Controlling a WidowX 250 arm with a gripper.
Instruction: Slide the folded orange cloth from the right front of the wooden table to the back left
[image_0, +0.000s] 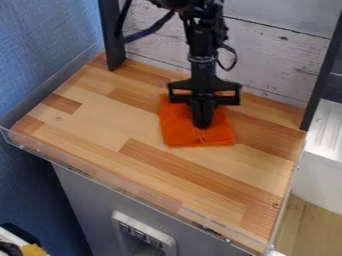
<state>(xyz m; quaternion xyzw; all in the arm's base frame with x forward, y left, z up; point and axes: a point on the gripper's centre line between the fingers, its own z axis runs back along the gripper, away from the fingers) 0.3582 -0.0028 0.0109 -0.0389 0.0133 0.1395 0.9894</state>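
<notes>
Gripper (202, 126), fingers together, hangs over orange cloth (175, 134) on wooden tabletop (107, 120) (white planks (270, 52) behind).

No text, label, brand, number or sign can be read. Any marks on the small dark squares (139, 233) of the pale panel (171, 247), set in the grey front (80, 195) below the tabletop (100, 125), are too small to make out.

Black arm with looping cables
</notes>
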